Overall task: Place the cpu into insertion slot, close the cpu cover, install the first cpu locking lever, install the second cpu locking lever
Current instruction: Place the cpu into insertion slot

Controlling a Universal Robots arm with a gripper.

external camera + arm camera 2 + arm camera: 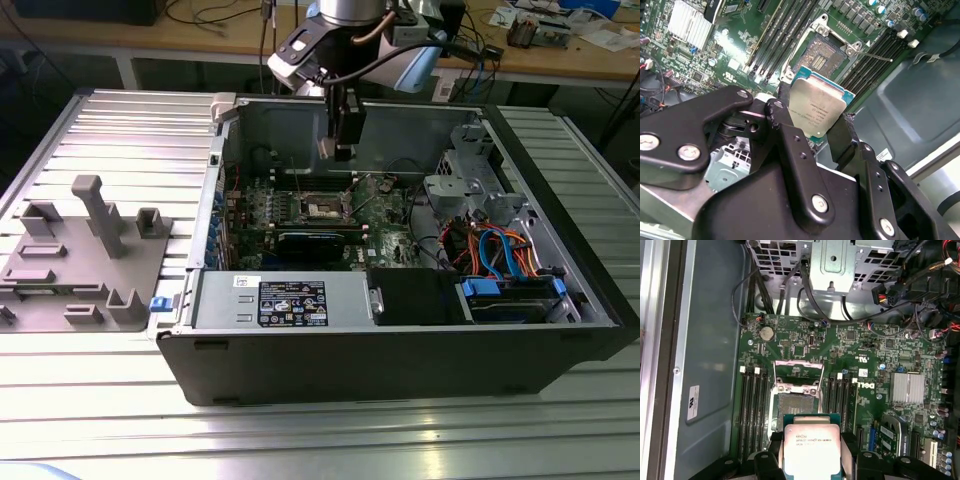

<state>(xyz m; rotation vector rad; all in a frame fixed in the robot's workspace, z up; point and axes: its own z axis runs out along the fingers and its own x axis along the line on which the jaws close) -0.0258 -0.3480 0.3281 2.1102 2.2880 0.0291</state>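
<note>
1. Found the gripper (pixel 812 122) clamped on the cpu (pixel 816 102), with black fingers (pixel 790 140) pressed against two opposite edges. Saw the same hold in the first wrist view: gripper (pixel 811 455) shut around the cpu (pixel 811 442), dull silver face toward the camera, green rim showing along one edge.
2. Saw the cpu held clear of the green motherboard (pixel 865 350), not yet seated, apart from the insertion slot (pixel 795 404).
3. Noted the insertion slot (pixel 824 54) uncovered, its pin field bare, and the cpu cover (pixel 799 363) swung up at the slot's edge away from the cpu.
4. Picked out, in the second wrist view, a thin metal lever (pixel 875 56) standing off one corner of the slot.
5. Made out long black memory slots (pixel 752 405) on both sides of the socket, a round coin battery (pixel 767 332) beyond them, and a finned silver heatsink (pixel 908 387) farther across the board.
6. Caught, in the exterior view, the gripper (pixel 343 135) hanging inside the open computer case (pixel 400 360), above the insertion slot (pixel 325 207).
7. Saw blue and orange cables (pixel 500 245) bundled toward the exterior view's right of the case.
8. Found the case lying on a ribbed metal table (pixel 90 420), with a grey fixture (pixel 100 250) just beside it on the exterior view's left.
</note>
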